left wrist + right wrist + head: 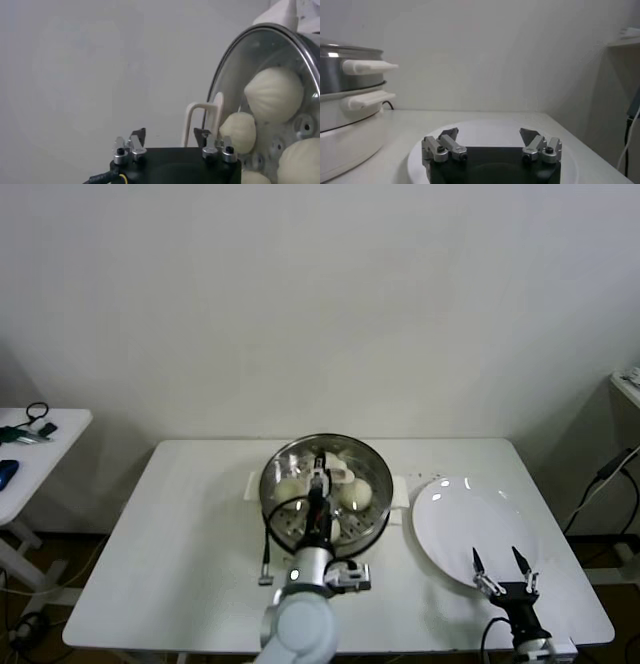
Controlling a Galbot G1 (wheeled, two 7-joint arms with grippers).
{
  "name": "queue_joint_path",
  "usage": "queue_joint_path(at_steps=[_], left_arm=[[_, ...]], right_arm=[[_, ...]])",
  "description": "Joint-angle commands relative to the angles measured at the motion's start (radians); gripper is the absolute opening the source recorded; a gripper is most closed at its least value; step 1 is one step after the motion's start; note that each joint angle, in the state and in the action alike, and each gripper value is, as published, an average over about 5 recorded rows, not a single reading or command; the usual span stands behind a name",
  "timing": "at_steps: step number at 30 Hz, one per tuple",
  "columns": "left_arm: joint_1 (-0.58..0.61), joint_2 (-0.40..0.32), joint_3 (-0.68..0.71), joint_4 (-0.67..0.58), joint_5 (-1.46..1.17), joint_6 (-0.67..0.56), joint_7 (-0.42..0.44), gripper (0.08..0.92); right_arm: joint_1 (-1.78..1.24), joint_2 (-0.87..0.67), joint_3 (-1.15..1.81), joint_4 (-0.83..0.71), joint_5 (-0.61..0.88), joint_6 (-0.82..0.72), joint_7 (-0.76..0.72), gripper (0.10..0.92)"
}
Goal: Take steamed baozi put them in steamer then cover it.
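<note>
Left arm: rises from the bottom centre of the head view; left gripper point(318, 484) sits over the middle of the pot.
Left jaws: apart — the wrist view shows the cream-white bar handle point(204, 120) just beyond the fingertips, not clamped.
Cover: round clear glass lid with metal rim point(290, 456), lying on the round shiny stainless-steel steamer basket point(372, 522) at frame centre.
Baozi: smooth cream-white dough buns point(357, 495) seen through the glass, inside the basket.
Key relation: handle lies straight ahead of the left fingertips, nearly touching — backing off likely means drawing straight away from it.
Plate: flat white round plate point(450, 514), lower right, bare.
Right gripper point(505, 575): parked over the plate's near edge, jaws wide apart, holding nothing; farther from the lid.
</note>
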Motion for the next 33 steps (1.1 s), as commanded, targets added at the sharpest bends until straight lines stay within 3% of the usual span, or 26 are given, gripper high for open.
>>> queue_joint_path(at_steps=[1,6,10,14,18,23,27,33], left_arm=[[0.093,0.061,-0.061,-0.164,-0.186,-0.076,-0.071,0.671],[0.162,0.074,-0.2,-0.238,-0.417,-0.183,-0.175,0.798],[0.217,0.09,-0.364,-0.302,-0.664,-0.228,-0.247,0.821],[0.289,0.105,-0.552,-0.291,-0.947,-0.356,-0.298,0.822],[0.368,0.13,-0.718,-0.213,-1.305,-0.519,-0.264,0.823],[0.494,0.21,-0.851,-0.104,-1.687,-0.641,-0.182,0.823],[0.537,0.232,-0.855,0.008,-1.742,-0.732,-0.169,0.823],[0.525,0.197,-0.787,0.143,-1.749,-0.812,-0.163,0.823]], right_arm=[[0.003,-0.013,-0.015,0.008,0.019,-0.003,0.01,0.823],[0.006,-0.012,-0.018,0.012,0.015,0.017,0.009,0.823],[0.011,-0.011,-0.022,0.01,0.016,0.026,0.007,0.823],[0.019,-0.01,-0.033,0.001,0.015,0.03,0.007,0.823],[0.03,-0.01,-0.042,-0.01,0.013,0.037,0.007,0.823],[0.043,-0.011,-0.053,-0.022,0.01,0.052,0.007,0.823],[0.046,-0.011,-0.066,-0.026,0.011,0.055,0.008,0.823],[0.052,-0.009,-0.077,-0.03,0.009,0.063,0.009,0.823]])
